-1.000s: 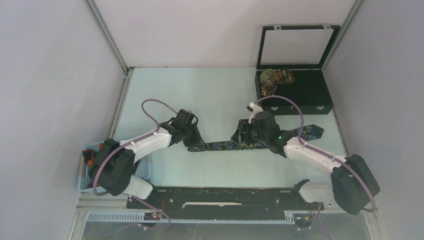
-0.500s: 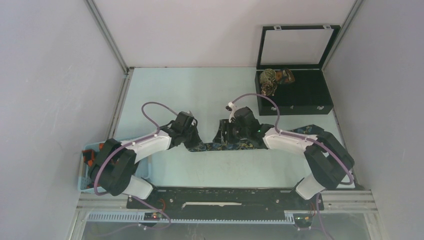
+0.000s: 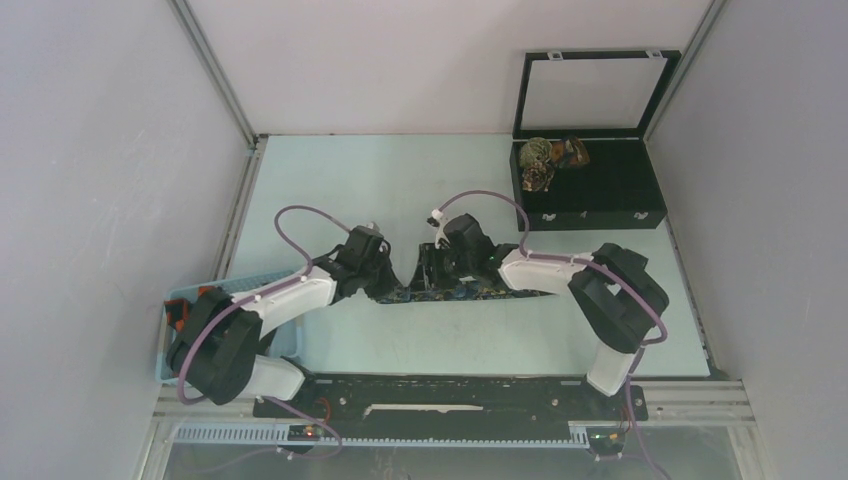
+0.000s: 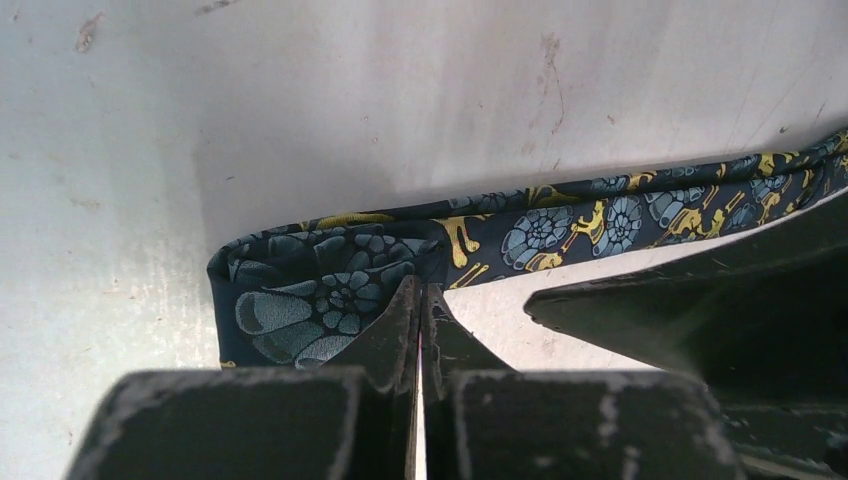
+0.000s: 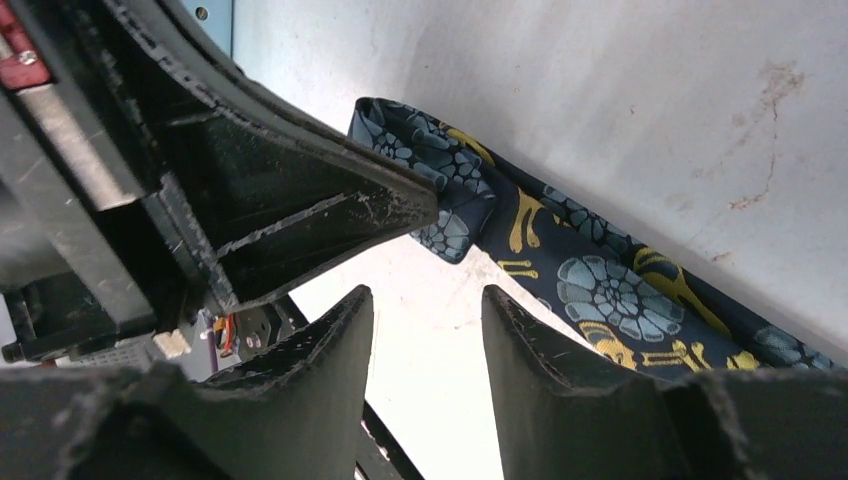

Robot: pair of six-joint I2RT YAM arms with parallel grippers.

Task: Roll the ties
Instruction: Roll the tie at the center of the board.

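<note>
Left gripper (image 4: 420,296): your fingers are pressed together, the tips nipping the folded end of the navy tie (image 4: 330,285), which lies along the table (image 4: 300,110). Right gripper (image 5: 428,300): fingers apart with nothing between them, just beside that fold. Only the top view shows the rolled ties (image 3: 545,160) in the black case (image 3: 600,205). In that view both grippers' tips show close together over the tie's left end, and the right arm covers the tie's far stretch.
</note>
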